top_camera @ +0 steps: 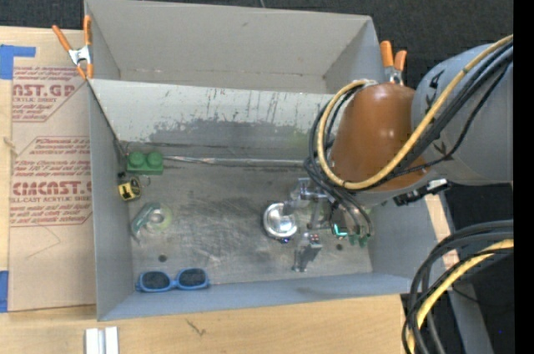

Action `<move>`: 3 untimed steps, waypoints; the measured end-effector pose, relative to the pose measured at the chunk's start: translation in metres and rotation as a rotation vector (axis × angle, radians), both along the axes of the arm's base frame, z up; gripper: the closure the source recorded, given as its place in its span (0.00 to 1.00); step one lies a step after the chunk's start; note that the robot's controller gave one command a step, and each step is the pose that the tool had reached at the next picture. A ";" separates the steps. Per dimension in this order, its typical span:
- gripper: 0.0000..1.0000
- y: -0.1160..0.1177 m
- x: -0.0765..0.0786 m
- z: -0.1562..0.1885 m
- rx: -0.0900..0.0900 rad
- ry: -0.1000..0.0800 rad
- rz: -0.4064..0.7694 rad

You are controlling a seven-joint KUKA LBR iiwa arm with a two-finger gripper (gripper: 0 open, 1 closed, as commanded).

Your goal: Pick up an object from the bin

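Observation:
My gripper (307,248) is low over the bin floor at the right, beneath the arm's brown cover. A shiny silver round thing (279,220), like a small metal cup or dome, lies right beside the gripper on its left, touching or nearly touching it. Whether it is held I cannot tell.
A green two-stud block (145,162) and a small yellow tape measure (128,189) lie by the left wall. A clear, pale ring-shaped thing (151,219) lies below them. Blue sunglasses (173,280) rest in the front left corner. The arm and its cables cover the bin's right side.

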State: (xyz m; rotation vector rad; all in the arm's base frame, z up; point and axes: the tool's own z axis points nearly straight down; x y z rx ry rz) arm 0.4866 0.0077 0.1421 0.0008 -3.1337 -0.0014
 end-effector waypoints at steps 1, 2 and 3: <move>0.00 0.002 0.046 -0.070 0.000 -0.025 -0.148; 0.00 -0.044 0.068 -0.070 0.001 -0.014 -0.036; 1.00 -0.044 0.069 -0.068 0.000 -0.015 -0.036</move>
